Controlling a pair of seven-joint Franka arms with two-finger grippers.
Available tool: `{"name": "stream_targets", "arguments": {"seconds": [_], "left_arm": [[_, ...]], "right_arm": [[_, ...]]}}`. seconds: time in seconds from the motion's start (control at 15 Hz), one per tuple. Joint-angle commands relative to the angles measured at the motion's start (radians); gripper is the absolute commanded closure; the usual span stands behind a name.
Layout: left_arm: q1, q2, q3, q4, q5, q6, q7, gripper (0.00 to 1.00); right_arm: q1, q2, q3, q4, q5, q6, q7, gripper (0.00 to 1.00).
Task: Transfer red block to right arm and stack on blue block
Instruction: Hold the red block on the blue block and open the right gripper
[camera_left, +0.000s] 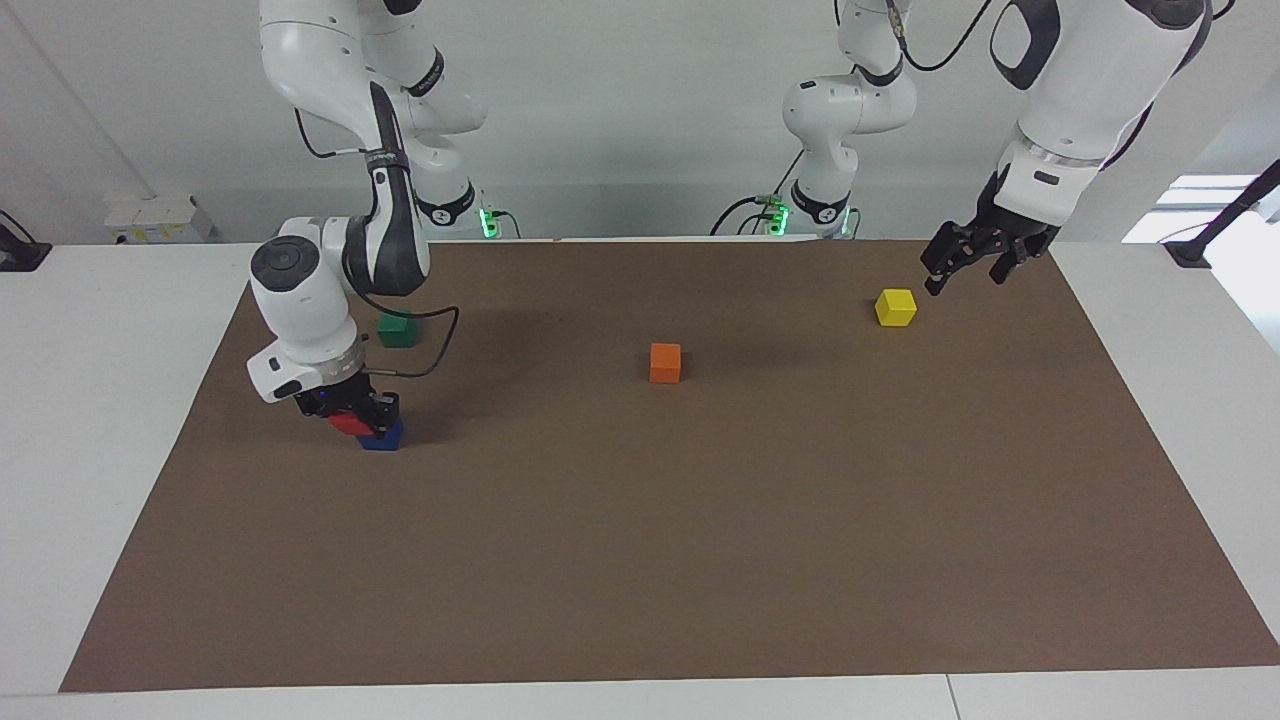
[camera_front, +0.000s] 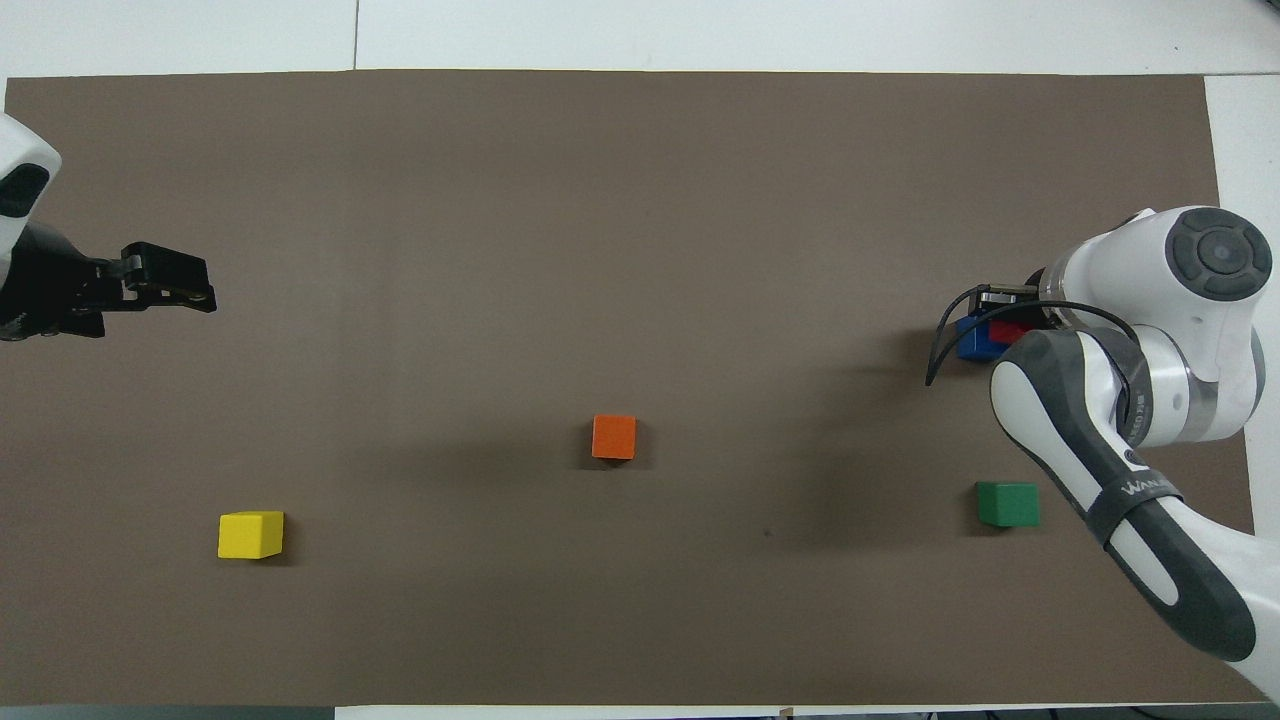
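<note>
A brown mat (camera_left: 700, 560) covered most of the white table (camera_left: 90, 420). The right arm (camera_left: 310, 300) reached down at its own end of the table, its gripper (camera_left: 355, 412) lowered onto the stack. The left arm (camera_left: 1080, 90) waited, its gripper (camera_left: 965, 262) raised over the mat's edge near the yellow block (camera_left: 896, 307); its fingers stood wide apart and held nothing. The right gripper's fingers were closed against the red block (camera_left: 347, 423), which sat tilted on the blue block (camera_left: 383, 436), overhanging it. The green block (camera_left: 397, 329) lay nearer to the robots than this stack. The orange block (camera_left: 665, 362) lay near the mat's middle, well apart from the others.
</note>
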Motion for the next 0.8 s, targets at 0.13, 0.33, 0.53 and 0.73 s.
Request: {"name": "stream_targets", "arguments": {"seconds": [0.13,0.33,0.53,0.73], "left_arm": [[0.012,-0.025,0.004,-0.027,-0.009,-0.004,0.003,0.0],[0.012,-0.025,0.004,-0.027,-0.009,-0.004,0.003,0.0],[0.012,-0.025,0.004,-0.027,-0.009,-0.004,0.003,0.0],[0.012,-0.025,0.004,-0.027,-0.009,-0.004,0.003,0.0]], "right_arm": [[0.001,-0.029,0.013,-0.028,-0.007,0.024,0.036,1.0],[0.001,-0.029,0.014,-0.028,-0.005,0.025,0.036,1.0],[0.002,-0.029,0.014,-0.028,0.016,0.025,0.03,1.0],[0.002,-0.028,0.014,-0.024,0.022,0.025,0.032,1.0]]}}
